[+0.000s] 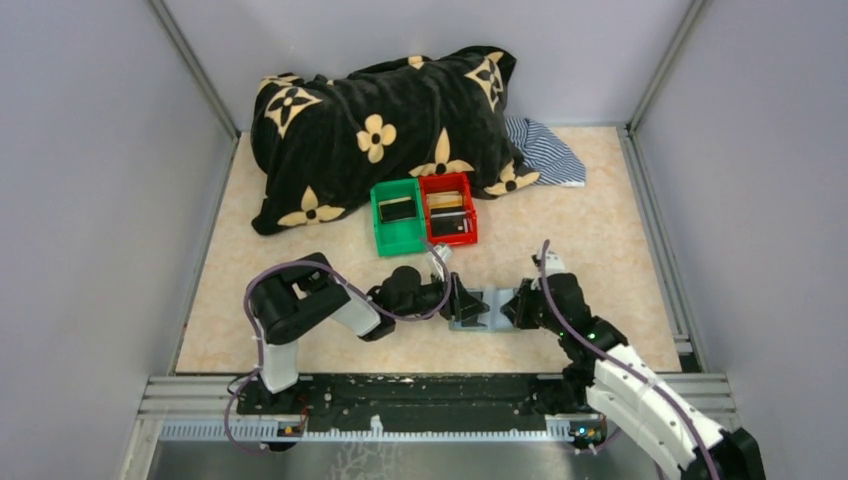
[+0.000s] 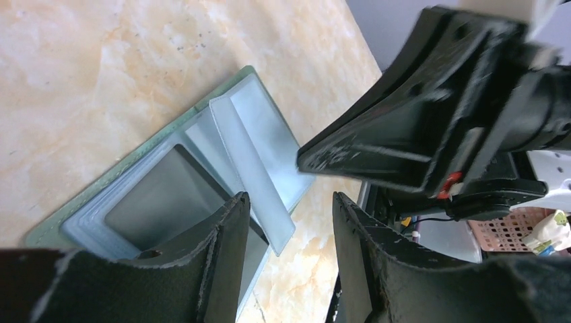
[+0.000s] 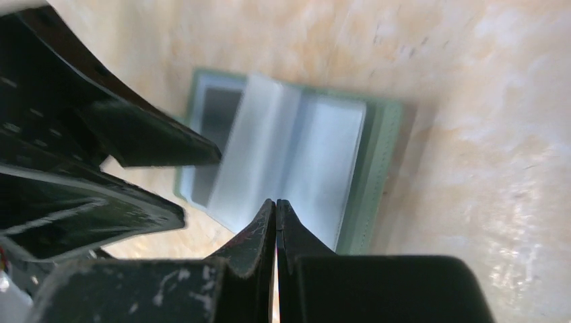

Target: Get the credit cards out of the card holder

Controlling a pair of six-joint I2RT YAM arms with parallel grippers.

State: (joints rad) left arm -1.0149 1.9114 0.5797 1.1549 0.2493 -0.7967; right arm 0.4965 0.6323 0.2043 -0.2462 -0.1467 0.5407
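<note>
The card holder (image 1: 481, 309) lies open on the table between my two grippers, grey-green outside and blue-grey inside. In the left wrist view the card holder (image 2: 256, 128) shows a dark card (image 2: 161, 198) sitting in its left pocket; the same card shows in the right wrist view (image 3: 217, 111). My left gripper (image 2: 289, 198) is open and empty, one finger over that pocket. My right gripper (image 3: 277, 202) is shut, with nothing seen between its jaws, its tips over the holder's right panel (image 3: 333, 155). More cards lie in the bins: a dark one (image 1: 396, 209) and tan-gold and dark ones (image 1: 449, 212).
A green bin (image 1: 384, 232) and a red bin (image 1: 471, 205) stand side by side just behind the holder. A black blanket with tan flowers (image 1: 380, 130) and a striped cloth (image 1: 545, 150) lie at the back. Grey walls close in both sides.
</note>
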